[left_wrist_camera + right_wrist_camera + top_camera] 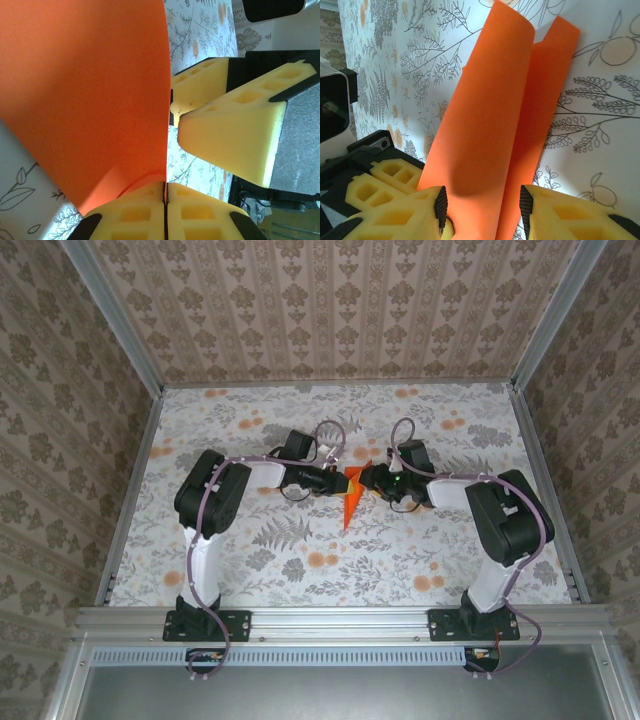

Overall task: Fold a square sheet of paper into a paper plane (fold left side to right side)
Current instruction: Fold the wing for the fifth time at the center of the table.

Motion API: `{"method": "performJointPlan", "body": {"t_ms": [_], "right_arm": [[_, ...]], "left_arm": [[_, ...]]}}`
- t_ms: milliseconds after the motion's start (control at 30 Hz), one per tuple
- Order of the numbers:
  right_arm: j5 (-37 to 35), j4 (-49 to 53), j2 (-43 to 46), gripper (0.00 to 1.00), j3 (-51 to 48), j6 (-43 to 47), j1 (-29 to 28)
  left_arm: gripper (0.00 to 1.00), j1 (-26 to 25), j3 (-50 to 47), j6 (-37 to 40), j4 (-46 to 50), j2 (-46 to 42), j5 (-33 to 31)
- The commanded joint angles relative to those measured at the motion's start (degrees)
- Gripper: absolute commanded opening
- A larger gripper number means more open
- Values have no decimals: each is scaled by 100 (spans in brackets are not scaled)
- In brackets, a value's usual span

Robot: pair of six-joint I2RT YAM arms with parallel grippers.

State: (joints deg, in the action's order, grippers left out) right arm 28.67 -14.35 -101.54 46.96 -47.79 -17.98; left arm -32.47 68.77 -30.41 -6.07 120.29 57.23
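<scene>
Paper plane [490, 125], pinched in left jaws

No writing, label, brand or number can be read on the flowered tablecloth [300, 560] or the patterned walls [340, 310].

I'm looking at the thin, creased square sheet of paper [490, 125], which is showing a bright solid orange with no print, deepening to a darker orange in the shadow near the fingers. The blocky foam pads [200, 217] on the left gripper [165, 187] are glowing pale yellow against black plastic backing, and those of the right gripper [483, 200] are matching them. The flat table cover [300, 560] is reading white, printed with grey line-drawn ferns and small pale-orange flowers. The papered enclosure walls [330, 300] are carrying a beige-and-brown striped floral pattern. The jointed arms [200, 570] are showing white links and black joints.
</scene>
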Motion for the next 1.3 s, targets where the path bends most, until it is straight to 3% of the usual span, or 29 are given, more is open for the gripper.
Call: {"method": "performJointPlan", "body": {"t_ms": [0,267,533,833,1100,1267], "right_arm": [[-202,396,-182,43,261,42,-65],[-404,871,-402,37,475,60,-132],[-413,879,-498,37,479,55,-128],[-415,854,-509,37,459,42,-131],[-421,879,-505,37,459,69,-134],[-432,913,-494,37,472,93,-135]], "left_arm": [[8,56,3,8,-44,118,148],[13,67,-3,18,-22,86,125],[28,134,-43,79,108,-151,54],[38,215,155,342,528,-201,24],[37,215,418,406,629,87,128],[23,215,509,474,692,202,91]]}}
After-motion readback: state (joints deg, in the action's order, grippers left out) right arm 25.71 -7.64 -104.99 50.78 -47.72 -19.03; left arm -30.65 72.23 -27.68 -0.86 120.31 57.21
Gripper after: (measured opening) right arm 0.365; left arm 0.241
